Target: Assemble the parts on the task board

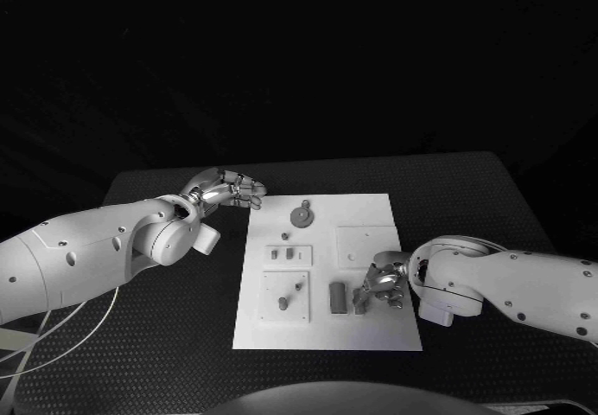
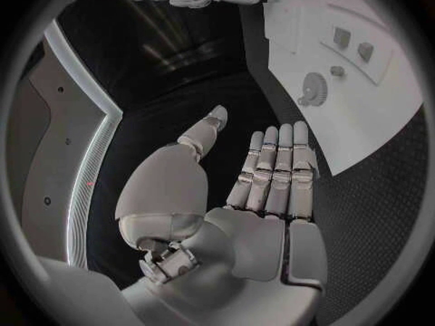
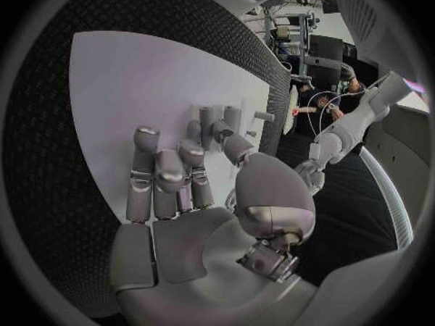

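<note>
The white task board (image 1: 374, 333) lies in the middle of the black table. It carries a grey gear (image 1: 302, 214), small grey pieces (image 1: 284, 253), a panel with pegs (image 1: 284, 294) and a dark upright block (image 1: 338, 296). My right hand (image 1: 383, 286) hovers over the board's right edge beside the block, its fingers (image 3: 159, 174) bent slightly down toward the board (image 3: 127, 87), and a small grey block is between them and the thumb. Grey pegs (image 3: 217, 116) stand just beyond its fingertips. My left hand (image 1: 229, 189) hangs over the table off the board's far left corner, flat and holding nothing (image 2: 272, 174). The gear (image 2: 312, 88) lies ahead of it.
A raised square plate (image 1: 368, 242) sits on the board's right half, just beyond my right hand. Black table mat (image 1: 162, 328) surrounds the board on all sides. The table's far edge (image 1: 312, 164) runs close behind my left hand.
</note>
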